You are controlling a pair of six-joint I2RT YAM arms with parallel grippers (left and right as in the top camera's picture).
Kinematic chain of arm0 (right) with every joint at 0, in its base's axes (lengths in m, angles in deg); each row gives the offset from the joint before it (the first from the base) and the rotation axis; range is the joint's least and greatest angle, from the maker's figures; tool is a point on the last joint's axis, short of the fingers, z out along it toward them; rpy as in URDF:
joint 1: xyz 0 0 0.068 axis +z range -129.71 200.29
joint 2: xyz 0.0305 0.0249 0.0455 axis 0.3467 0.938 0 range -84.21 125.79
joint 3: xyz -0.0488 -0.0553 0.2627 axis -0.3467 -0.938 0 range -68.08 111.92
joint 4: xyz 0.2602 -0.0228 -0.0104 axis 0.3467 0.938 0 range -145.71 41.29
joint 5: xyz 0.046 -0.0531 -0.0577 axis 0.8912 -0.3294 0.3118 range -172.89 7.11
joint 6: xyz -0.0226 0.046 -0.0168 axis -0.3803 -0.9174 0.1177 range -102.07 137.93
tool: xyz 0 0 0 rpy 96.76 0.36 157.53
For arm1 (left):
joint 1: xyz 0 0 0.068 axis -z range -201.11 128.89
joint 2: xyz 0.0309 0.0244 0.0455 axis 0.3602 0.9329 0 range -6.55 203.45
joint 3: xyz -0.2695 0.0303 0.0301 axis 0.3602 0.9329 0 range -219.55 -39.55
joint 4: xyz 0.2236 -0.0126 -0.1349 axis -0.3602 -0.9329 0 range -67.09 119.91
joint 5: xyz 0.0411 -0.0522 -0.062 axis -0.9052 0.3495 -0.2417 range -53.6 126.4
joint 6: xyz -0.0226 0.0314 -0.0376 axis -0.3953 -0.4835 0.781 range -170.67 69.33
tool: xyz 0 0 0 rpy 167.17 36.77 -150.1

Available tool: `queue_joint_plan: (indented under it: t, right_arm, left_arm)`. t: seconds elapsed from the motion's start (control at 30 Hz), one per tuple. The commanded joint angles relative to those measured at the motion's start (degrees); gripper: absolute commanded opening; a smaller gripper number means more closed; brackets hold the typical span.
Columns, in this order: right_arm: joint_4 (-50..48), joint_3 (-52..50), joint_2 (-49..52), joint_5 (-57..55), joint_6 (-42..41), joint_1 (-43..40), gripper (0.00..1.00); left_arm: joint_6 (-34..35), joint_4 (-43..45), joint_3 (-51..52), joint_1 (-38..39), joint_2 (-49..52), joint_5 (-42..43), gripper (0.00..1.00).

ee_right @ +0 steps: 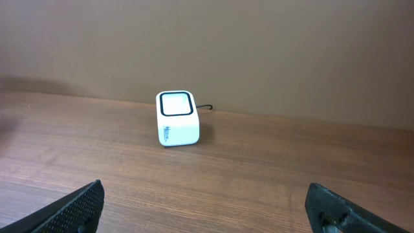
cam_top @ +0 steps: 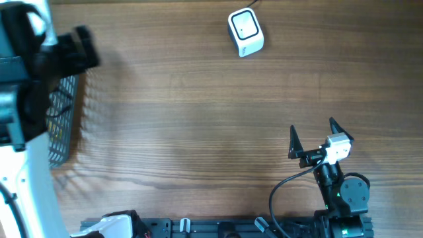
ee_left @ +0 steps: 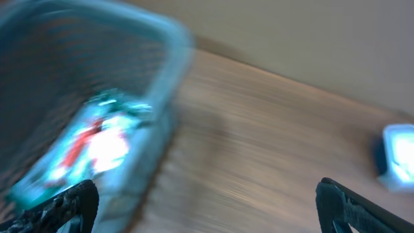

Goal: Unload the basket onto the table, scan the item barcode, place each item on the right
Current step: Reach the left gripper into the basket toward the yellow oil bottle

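Left arm point(cam_top: 20, 86) sits at the far left of the overhead view, white and black links, its black end piece pointing right. The left jaws stand wide apart with nothing between them. The left wrist view is smeared, and the fingertips point(ee_left: 65, 207) only show in the bottom corners. Right arm point(cam_top: 340, 188) is low at the near right, with its white wrist point(cam_top: 338, 147) angled up-left. The right jaws are also spread wide and empty, with black pointed fingers point(cam_top: 293, 142) splayed and their tips in both lower corners of the right wrist view.
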Motion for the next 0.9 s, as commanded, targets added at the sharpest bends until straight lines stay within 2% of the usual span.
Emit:
queue_joint_plan:
  t: [0.0,0.17,0.3,0.6,0.87]
  right_arm:
    - [-0.31,-0.07,-0.35,0.81,0.83,0.17,1.00]
    - [-0.33,-0.07,-0.35,0.81,0.83,0.17,1.00]
    - [-0.31,-0.07,-0.35,0.81,0.81,0.17,1.00]
    - [-0.33,-0.07,-0.35,0.81,0.81,0.17,1.00]
    - [-0.31,-0.07,-0.35,0.81,0.81,0.17,1.00]
  left_arm:
    - [6.40,-0.79,-1.49,-9.25,-0.13,-5.38,1.00]
    - [6.40,-2.78,-0.87,-20.13,2.01,-4.72,1.00]
    - [6.38,-6.21,-0.74,-24.63,5.88,-4.76,1.00]
    - [6.62,-6.60,6.08,-28.13,12.50,-3.23,1.00]
    - [6.56,-3.02,10.16,-30.93,15.98,-2.99,1.00]
